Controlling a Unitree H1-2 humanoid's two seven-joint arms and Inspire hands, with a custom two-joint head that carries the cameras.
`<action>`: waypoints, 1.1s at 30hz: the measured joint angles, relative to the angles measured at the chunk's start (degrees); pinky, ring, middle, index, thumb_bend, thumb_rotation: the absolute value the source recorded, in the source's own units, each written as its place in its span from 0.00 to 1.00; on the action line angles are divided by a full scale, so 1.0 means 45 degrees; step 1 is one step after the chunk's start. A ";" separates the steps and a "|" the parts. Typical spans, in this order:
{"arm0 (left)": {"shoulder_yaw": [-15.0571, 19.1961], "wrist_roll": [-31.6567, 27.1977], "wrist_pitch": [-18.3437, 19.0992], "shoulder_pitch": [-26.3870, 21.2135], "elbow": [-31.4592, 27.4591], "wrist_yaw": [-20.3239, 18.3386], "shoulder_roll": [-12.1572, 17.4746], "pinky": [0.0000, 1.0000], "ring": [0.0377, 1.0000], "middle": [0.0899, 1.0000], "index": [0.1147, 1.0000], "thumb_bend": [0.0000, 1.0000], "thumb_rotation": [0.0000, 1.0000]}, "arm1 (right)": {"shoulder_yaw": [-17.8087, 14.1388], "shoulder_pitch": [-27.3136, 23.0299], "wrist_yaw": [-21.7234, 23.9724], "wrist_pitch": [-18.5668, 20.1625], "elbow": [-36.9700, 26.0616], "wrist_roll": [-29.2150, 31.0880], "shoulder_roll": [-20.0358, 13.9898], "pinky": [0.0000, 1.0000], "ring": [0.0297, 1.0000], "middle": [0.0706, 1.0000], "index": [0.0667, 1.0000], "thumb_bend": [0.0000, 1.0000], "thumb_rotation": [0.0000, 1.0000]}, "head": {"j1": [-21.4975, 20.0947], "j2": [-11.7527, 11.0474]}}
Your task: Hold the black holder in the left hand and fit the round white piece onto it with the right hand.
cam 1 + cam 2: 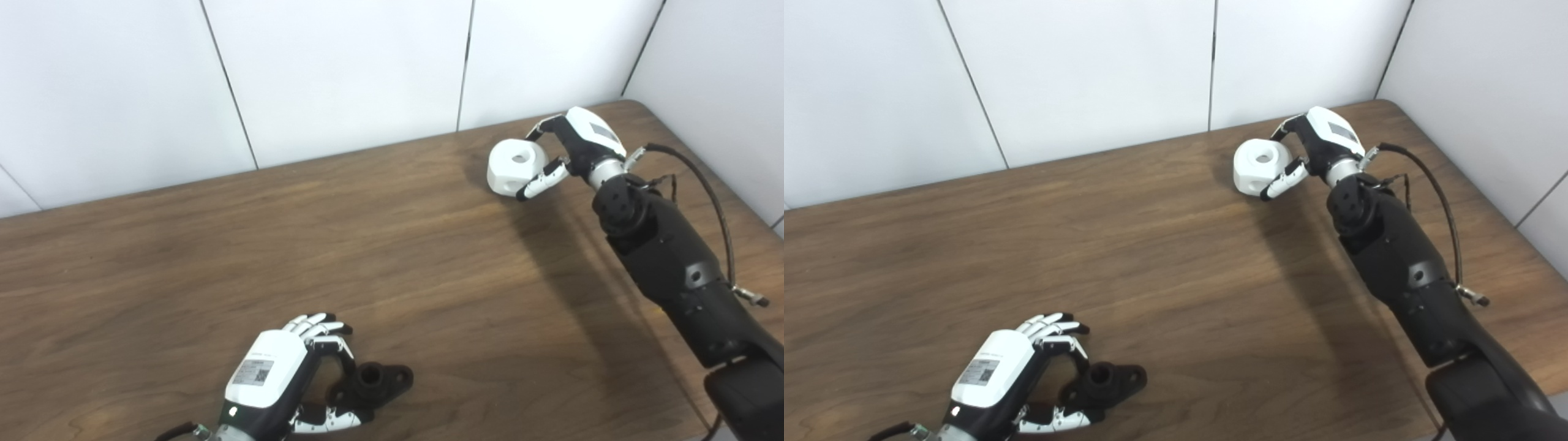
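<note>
The black holder (375, 383) lies on the wooden table (367, 245) near the front edge, a short tube on a flat flange. My left hand (288, 373) curls around its left side, fingers above and thumb below, touching it. The round white piece (516, 165), a chunky ring with a centre hole, sits at the far right of the table. My right hand (566, 153) is closing around its right side, fingers over the top and thumb underneath. Whether the piece is off the table I cannot tell.
White wall panels (343, 73) rise behind the table and along its right side. A black cable (713, 202) loops beside the right forearm. The table's far right corner (637, 107) is close to the right hand.
</note>
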 measured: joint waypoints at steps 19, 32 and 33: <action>-0.0036 0.0410 0.0377 0.0028 -0.0084 -0.0224 -0.0425 0.89 0.88 0.79 0.42 0.52 0.05 | -0.0076 0.1566 0.1884 0.0557 -0.4709 0.0013 -0.0092 0.84 0.90 0.76 0.44 0.52 0.14 | 0.1346 0.0195; -0.0199 0.0979 0.0707 -0.0033 -0.0073 -0.0187 -0.0725 0.88 0.88 0.78 0.42 0.52 0.05 | -0.0364 0.3429 0.5267 0.1724 -1.0074 0.0452 0.0137 0.85 0.91 0.78 0.44 0.53 0.14 | 0.1953 0.0566; -0.0217 0.1001 0.0734 -0.0035 -0.0074 -0.0186 -0.0745 0.88 0.88 0.78 0.42 0.52 0.05 | -0.0365 0.3502 0.5518 0.1731 -1.0294 0.0409 0.0168 0.83 0.91 0.77 0.44 0.53 0.14 | 0.1972 0.0586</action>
